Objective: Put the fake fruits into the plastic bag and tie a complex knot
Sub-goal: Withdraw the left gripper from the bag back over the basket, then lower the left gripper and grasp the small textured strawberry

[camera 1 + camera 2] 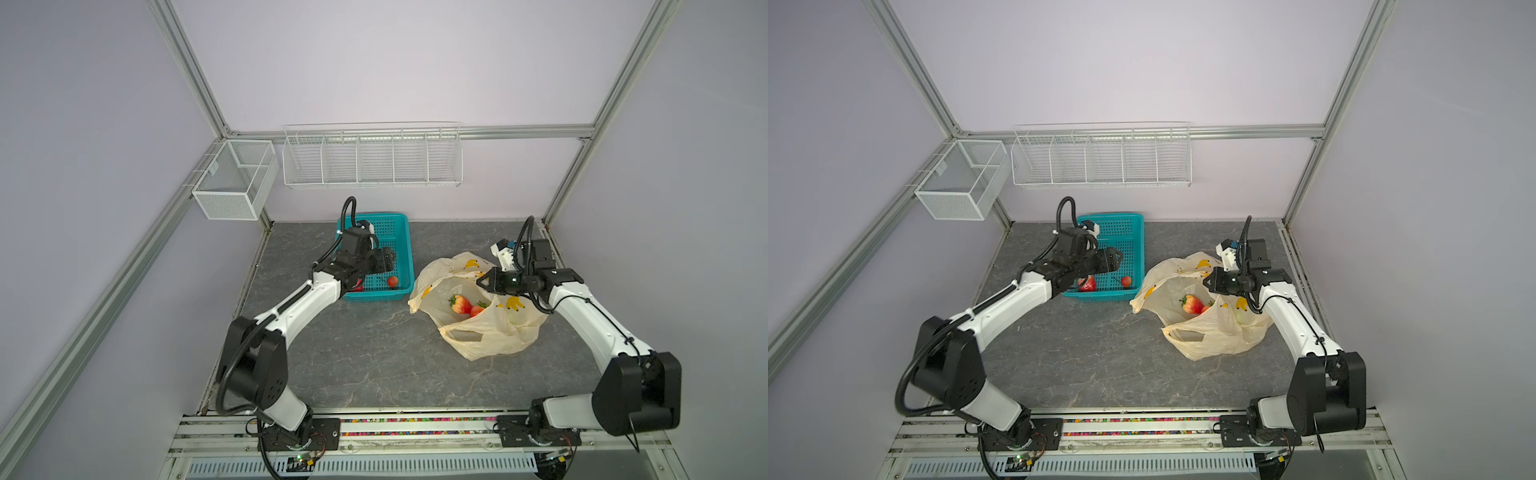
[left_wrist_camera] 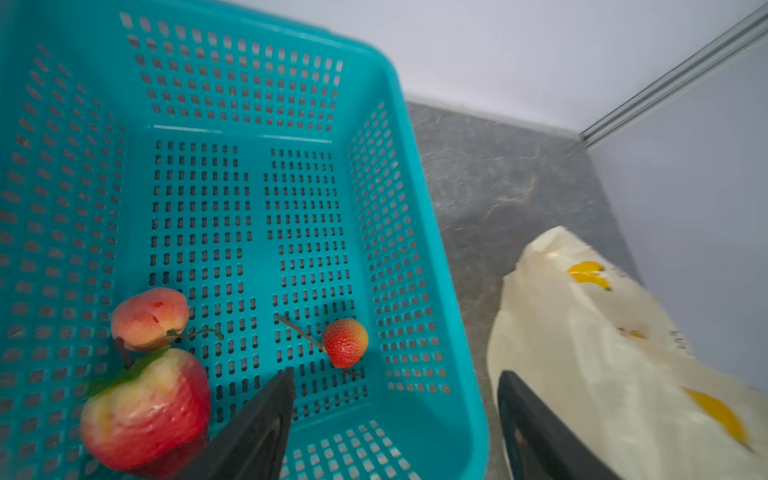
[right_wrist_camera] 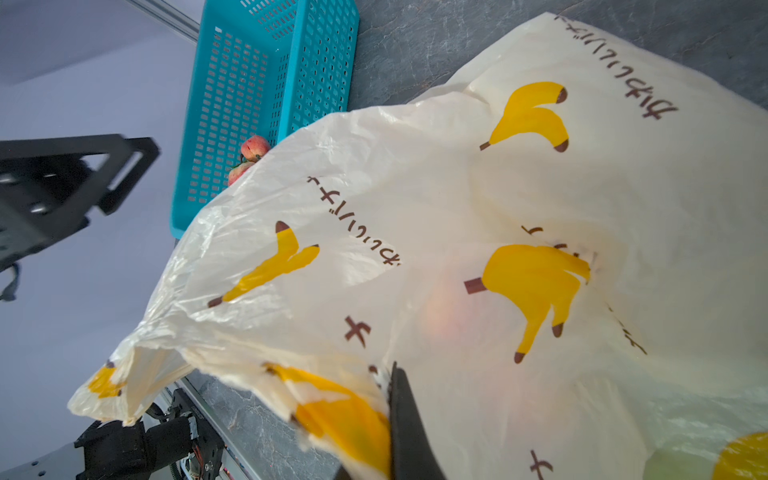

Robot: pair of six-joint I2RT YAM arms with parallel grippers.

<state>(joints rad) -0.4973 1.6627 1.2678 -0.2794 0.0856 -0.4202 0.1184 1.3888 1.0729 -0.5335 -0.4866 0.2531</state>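
Right now the left end effector (image 2: 395,376) hangs open over the teal basket (image 2: 415,232), with the small red berry (image 2: 345,343) just ahead of it, so this arm is nearer. The right end effector (image 1: 483,283) is pinched shut on the rim of the plastic bag (image 1: 490,332), with a strawberry (image 1: 459,304) inside. The bag shows yellow bananas and dark writing I cannot read.

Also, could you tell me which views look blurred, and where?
Left wrist view: the bag is smeared and the left gripper soft, the berry fairly sharp; right wrist view: bag print crisp, right gripper soft-edged; both top views: evenly lit, no glare.
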